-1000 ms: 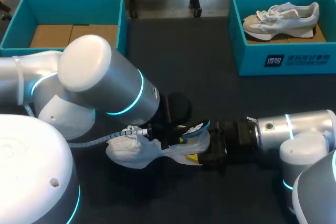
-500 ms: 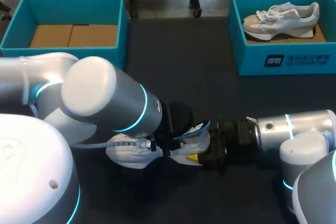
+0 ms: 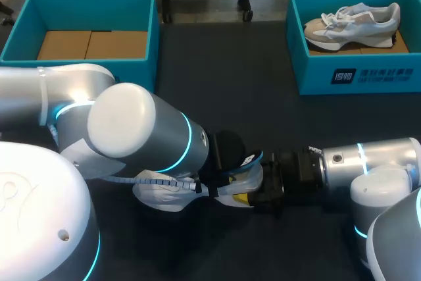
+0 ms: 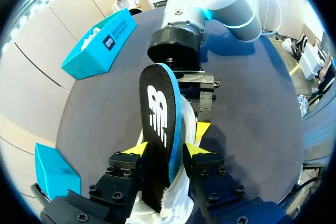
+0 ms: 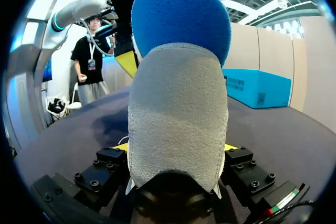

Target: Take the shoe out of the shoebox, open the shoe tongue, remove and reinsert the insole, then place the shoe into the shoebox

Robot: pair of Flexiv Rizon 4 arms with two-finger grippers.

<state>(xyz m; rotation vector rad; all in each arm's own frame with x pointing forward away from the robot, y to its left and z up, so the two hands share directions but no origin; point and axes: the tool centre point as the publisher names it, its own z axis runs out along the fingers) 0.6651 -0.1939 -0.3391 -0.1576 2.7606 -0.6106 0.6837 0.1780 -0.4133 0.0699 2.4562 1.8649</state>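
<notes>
Jutting insole (image 4: 159, 124) (clamped within left gripper (image 4: 168, 149))

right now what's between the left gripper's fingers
The black, blue-edged insole, held upright by the left gripper, its lower end in the white shoe; the left wrist view shows it.

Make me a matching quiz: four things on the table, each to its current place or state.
1. insole
2. shoe
3. left box
4. right box

A. between the right fingers
B. holds a second shoe
C. between the left fingers
D. no shoe inside

Pairs: 1-C, 2-A, 3-D, 4-B
</notes>
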